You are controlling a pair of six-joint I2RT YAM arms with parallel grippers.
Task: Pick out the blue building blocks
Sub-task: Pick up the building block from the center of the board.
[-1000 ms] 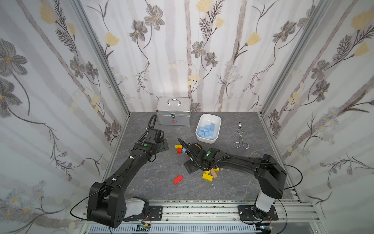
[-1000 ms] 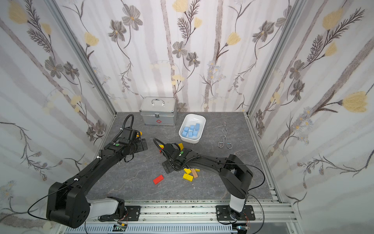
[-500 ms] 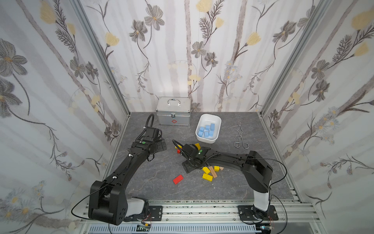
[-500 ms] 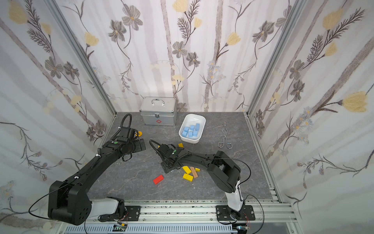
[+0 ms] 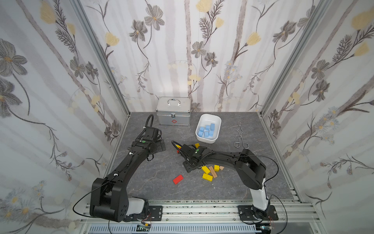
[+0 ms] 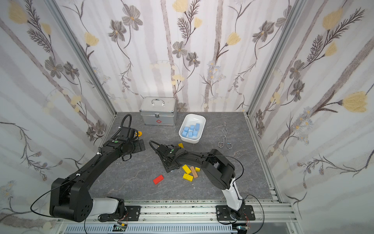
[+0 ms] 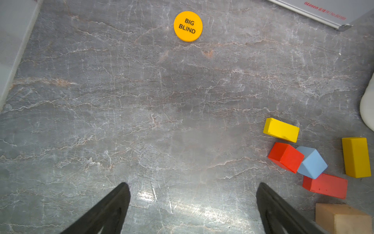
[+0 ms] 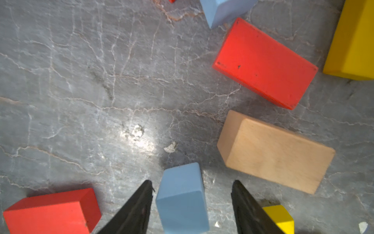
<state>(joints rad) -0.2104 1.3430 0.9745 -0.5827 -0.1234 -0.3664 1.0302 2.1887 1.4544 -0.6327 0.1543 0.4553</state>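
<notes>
- Light-blue and matte, the blue building block (image 8: 182, 198) now being picked sits on the grey, stone-look counter (image 8: 91, 91), squarely between the fingers of the right pincer (image 8: 192, 181), as seen from the right wrist.
- The right pincer is half-closed around the block and not yet clamped. One finger is at the block's side; the other leaves a sliver of counter showing between them.
- The block's longer side appears to run along the fingers, so the jaws would meet its narrower width. A tan block (image 8: 275, 152) lies just beside the outer finger and could be nudged.
- A second loose blue block (image 7: 311, 162) is wedged between two red blocks (image 7: 285, 157), off to one side of the left pincer (image 7: 192, 186). That pincer hangs wide open over bare counter, holding nothing.
- The other blue building blocks (image 5: 206, 129) lie in the white tray (image 5: 210, 116) at the back, between the metal case (image 5: 174, 111) and the tongs (image 5: 240, 135). The right arm is nearer to both the tray and the block being picked.
- Against the top view a second earlier, the right arm's elbow has drawn in toward the middle of the counter. The left arm has shifted slightly; the tray and the stray red brick (image 5: 178, 179) sit as they were.
</notes>
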